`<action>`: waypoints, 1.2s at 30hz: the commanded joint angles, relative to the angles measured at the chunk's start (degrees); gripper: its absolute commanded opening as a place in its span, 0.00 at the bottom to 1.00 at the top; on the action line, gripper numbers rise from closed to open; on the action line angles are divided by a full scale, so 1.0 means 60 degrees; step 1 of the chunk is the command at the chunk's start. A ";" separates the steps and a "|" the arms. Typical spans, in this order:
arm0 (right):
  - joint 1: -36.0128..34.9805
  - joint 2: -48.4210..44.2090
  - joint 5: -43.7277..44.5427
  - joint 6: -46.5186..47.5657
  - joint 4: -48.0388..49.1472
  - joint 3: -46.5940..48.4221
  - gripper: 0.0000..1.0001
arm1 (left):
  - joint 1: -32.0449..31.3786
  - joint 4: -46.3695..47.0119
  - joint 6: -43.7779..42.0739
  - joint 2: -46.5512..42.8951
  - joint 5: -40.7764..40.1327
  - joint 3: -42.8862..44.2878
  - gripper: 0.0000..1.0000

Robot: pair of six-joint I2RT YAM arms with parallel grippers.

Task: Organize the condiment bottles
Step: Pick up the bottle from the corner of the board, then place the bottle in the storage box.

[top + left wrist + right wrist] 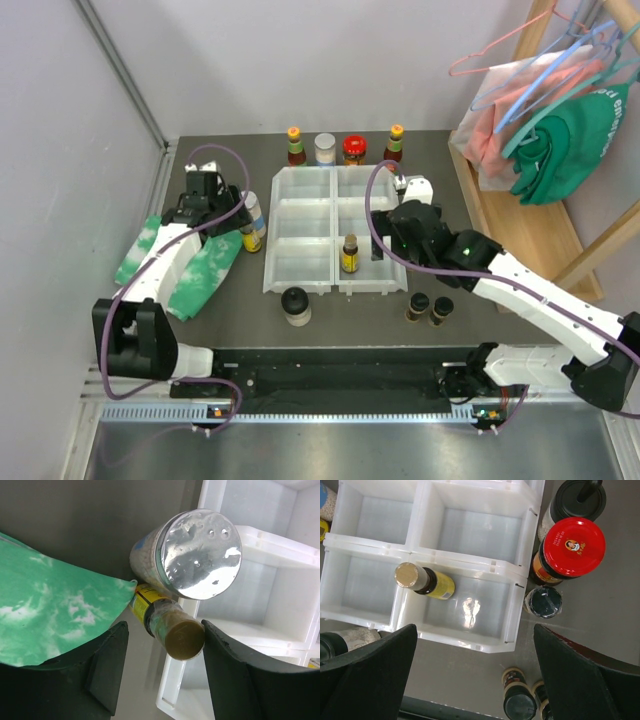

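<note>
My left gripper (238,222) (165,670) is open, its fingers either side of a small brown-capped, yellow-labelled bottle (182,639) (252,240) by the white tray's left edge. The right finger is close to the cap. A silver-lidded jar (200,552) stands right behind it. My right gripper (380,240) (480,680) is open and empty above the tray's front right corner. One yellow-labelled bottle (422,580) (349,253) stands in the front right compartment. A red-lidded jar (572,545), a black-capped jar (575,500) and a small dark-capped jar (543,601) stand right of the tray.
The white tray (300,235) sits mid-table. Two sauce bottles (294,146), a pale-lidded jar (325,149) and a red-lidded jar (353,150) line the back. A black-capped jar (295,305) and two tiny dark jars (430,309) stand in front. Green-white cloth (190,265) lies left; a clothes rack (540,110) stands right.
</note>
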State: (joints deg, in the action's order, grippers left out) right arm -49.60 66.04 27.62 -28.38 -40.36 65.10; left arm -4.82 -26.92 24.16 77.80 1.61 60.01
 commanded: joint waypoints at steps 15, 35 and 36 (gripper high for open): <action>0.0138 -0.0401 0.0275 -0.0104 0.0193 -0.0186 0.99 | -0.0046 -0.0098 -0.0247 0.0115 -0.0470 0.0765 0.00; 0.0503 -0.0899 0.0758 -0.0162 -0.0378 -0.0025 0.99 | -0.1803 -0.2017 -0.0160 -0.1834 -0.0590 0.2682 0.00; 0.0518 -0.0957 0.0817 -0.0177 -0.0509 -0.0025 0.99 | -0.1949 -0.2018 -0.0160 -0.1834 -0.0387 0.2771 0.00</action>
State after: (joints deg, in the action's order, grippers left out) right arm -47.35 63.13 30.09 -28.67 -42.17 64.14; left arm -13.41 -40.29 21.98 68.45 -3.66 72.01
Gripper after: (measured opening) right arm 0.987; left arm 0.383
